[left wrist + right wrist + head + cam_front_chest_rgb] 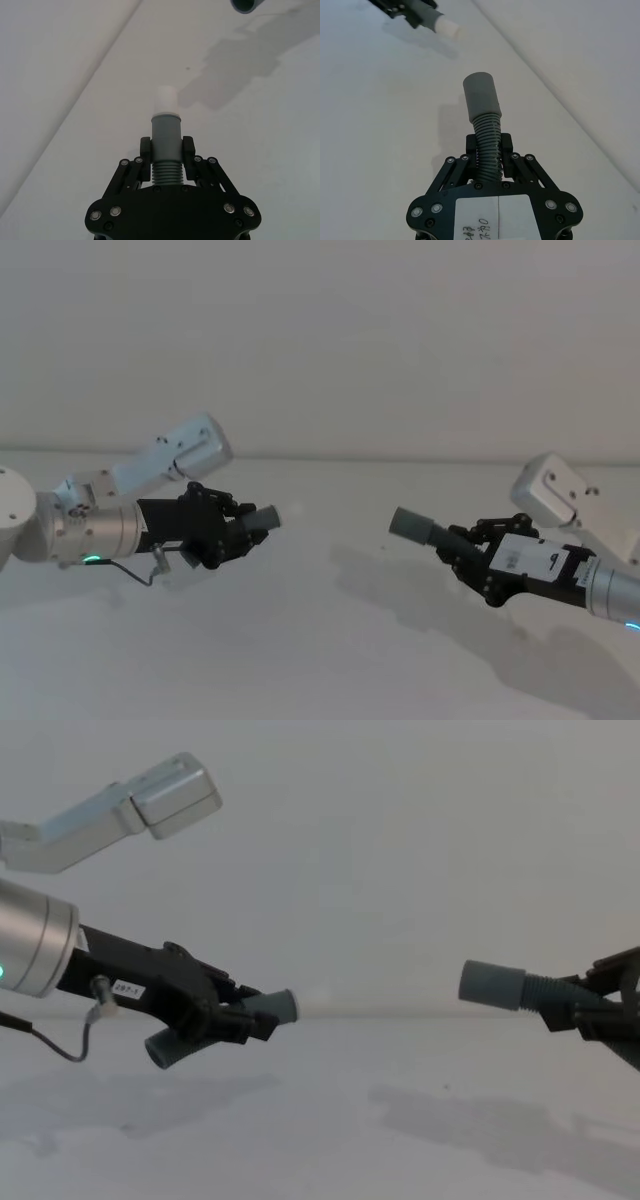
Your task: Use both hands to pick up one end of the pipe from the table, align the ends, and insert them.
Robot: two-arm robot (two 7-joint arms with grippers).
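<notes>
Both pipe pieces are held above the white table [320, 650], their ends facing each other across a gap. My left gripper [245, 530] is shut on the smooth cuff of one piece [165, 172]. That piece's grey cuff [165, 131] ends in a narrower whitish tip [165, 100], and its rear end [170, 1048] hangs below the fingers. My right gripper [462, 542] is shut on the ribbed hose of the other piece [487, 145], whose wider grey cuff [481, 97] points toward the left piece. In the chest view the two cuffs [280, 1005] [492, 985] sit at nearly the same height.
The table meets a pale wall [320, 340] behind the arms. Soft shadows of both arms [470, 1120] fall on the surface below them.
</notes>
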